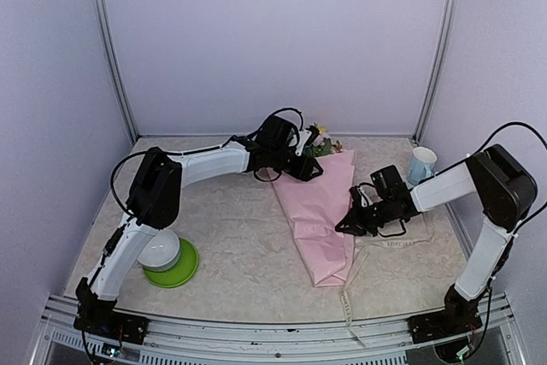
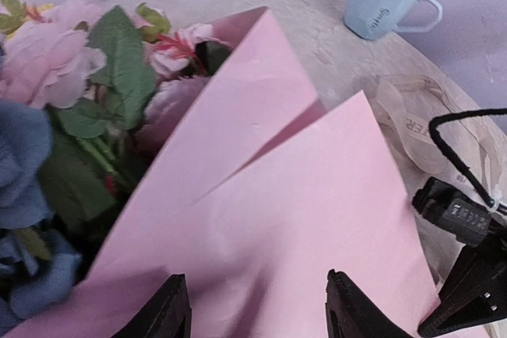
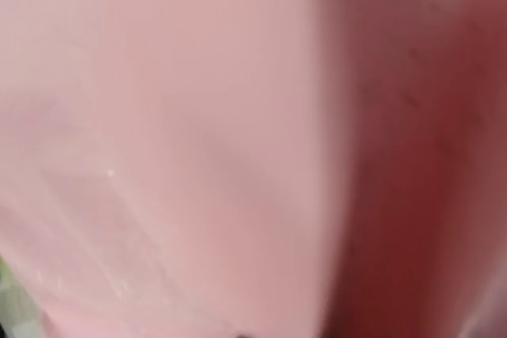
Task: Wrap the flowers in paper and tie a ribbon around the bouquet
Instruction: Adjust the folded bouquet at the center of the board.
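Note:
The bouquet lies on the table as a pink paper (image 1: 316, 211) cone, wide end far and narrow tip near. The flowers (image 1: 320, 144) poke out of the wide end; pink roses, blue blooms and green leaves (image 2: 71, 61) fill the left of the left wrist view. My left gripper (image 1: 309, 170) hovers over the wide end, open, its fingers (image 2: 170, 310) apart with paper (image 2: 301, 195) below them. My right gripper (image 1: 349, 225) is shut at the cone's right edge; blurred paper (image 3: 198, 156) fills its wrist view and hides its fingers. The cream ribbon (image 1: 402, 241) lies loose beside it.
A pale blue mug (image 1: 420, 164) stands at the back right, near the ribbon (image 2: 420, 124). A white bowl (image 1: 161, 250) sits on a green plate (image 1: 184, 271) at the front left, by the left arm. The ribbon's tail runs towards the table's near edge.

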Tool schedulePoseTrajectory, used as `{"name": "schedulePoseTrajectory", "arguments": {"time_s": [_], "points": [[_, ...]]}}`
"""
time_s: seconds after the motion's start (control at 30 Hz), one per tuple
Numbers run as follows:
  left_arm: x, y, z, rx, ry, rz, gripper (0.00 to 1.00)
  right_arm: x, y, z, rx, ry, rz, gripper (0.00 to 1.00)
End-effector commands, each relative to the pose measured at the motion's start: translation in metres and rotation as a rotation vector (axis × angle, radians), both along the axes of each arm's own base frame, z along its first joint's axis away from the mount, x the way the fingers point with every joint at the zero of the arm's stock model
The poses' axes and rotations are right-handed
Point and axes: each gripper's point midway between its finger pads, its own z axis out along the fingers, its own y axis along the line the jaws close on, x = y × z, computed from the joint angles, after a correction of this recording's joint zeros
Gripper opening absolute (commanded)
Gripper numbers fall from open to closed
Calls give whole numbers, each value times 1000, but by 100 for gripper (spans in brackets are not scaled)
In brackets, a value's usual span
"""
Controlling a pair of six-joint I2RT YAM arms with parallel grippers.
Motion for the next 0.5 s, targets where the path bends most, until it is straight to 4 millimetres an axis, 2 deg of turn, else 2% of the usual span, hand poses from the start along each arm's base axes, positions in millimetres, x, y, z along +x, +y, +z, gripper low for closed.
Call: {"name": "schedulePoseTrajectory", "arguments": {"time_s": [0.0, 0.07, 0.17, 0.3, 0.37, 0.47], "points": [[-20, -11, 48, 7, -139, -25, 57, -66, -16, -35, -148, 238, 41, 0], [-29, -15, 43, 42, -142, -34, 57, -63, -17, -22, -161, 214, 37, 0], [-45, -21, 34, 93, -147, -55, 58, -45, -22, 5, -213, 136, 15, 0], [-64, -27, 7, 156, -110, -94, 57, -25, -24, 35, -243, 52, -18, 0], [-67, -27, -5, 191, -96, -90, 57, -19, -26, 45, -251, 26, -39, 0], [-76, -31, -8, 205, -97, -109, 59, -12, -32, 52, -303, -10, -73, 0]]}}
